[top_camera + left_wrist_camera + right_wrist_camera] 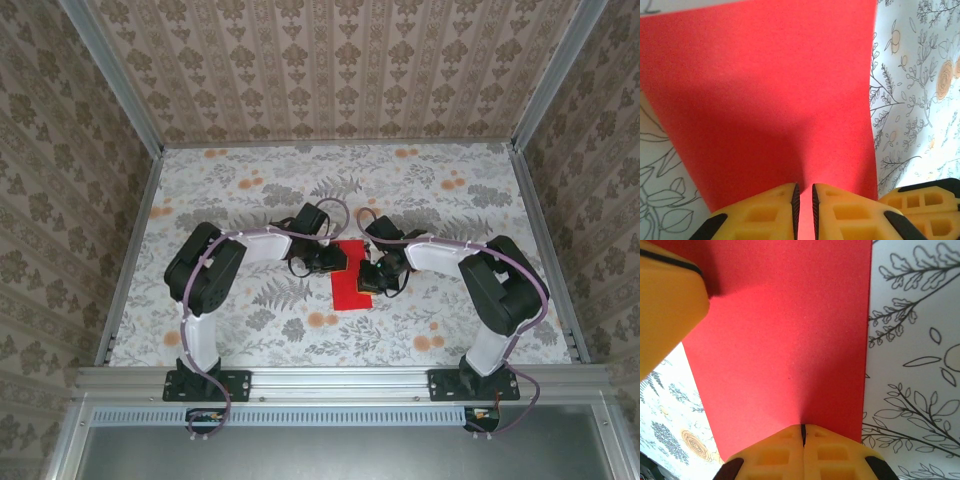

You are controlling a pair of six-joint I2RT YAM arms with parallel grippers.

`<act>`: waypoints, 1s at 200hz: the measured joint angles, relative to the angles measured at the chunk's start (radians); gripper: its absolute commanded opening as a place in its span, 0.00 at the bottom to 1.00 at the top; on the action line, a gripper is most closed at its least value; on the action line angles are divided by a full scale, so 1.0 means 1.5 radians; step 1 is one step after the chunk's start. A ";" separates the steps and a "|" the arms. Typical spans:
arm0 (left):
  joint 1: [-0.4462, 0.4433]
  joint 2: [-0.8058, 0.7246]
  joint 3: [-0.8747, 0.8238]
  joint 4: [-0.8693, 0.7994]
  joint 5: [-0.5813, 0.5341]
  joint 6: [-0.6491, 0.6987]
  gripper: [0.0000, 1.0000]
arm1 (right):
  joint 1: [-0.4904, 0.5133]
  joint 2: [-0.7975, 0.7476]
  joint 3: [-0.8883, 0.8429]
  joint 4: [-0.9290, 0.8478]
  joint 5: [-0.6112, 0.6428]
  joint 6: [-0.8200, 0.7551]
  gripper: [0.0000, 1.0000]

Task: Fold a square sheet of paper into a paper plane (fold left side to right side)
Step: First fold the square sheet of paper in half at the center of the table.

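Note:
The square sheet of paper [349, 290] lies red side up at the table's middle, between both arms. My left gripper [336, 262] is at its left edge and my right gripper [368, 279] at its right edge. In the left wrist view the paper [770, 100] rises toward my left gripper [803, 192], whose jaws stand a narrow slit apart with red paper showing in the gap. In the right wrist view my right gripper [803, 429] is shut on the paper's [790, 340] near edge, and a soft ridge runs from the tips. No folded dart shape is in view.
The flower-print tablecloth [250, 200] covers the table, with metal rails [130, 250] and patterned walls around it. A yellow finger of the right gripper [925, 200] sits close beside my left one. The left gripper's finger [665, 305] is at the paper's left edge.

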 measured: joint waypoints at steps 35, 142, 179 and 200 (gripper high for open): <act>0.001 0.000 0.000 0.003 -0.005 0.001 0.16 | 0.000 0.004 0.004 -0.006 0.000 -0.005 0.04; 0.051 0.034 0.047 0.005 -0.021 0.024 0.14 | 0.000 0.004 0.004 -0.010 0.000 -0.022 0.04; 0.068 0.063 0.096 -0.009 -0.027 0.043 0.14 | 0.000 0.004 0.004 -0.011 0.000 -0.022 0.04; 0.087 0.081 0.126 -0.018 -0.032 0.053 0.14 | 0.000 0.004 0.003 -0.011 0.000 -0.022 0.04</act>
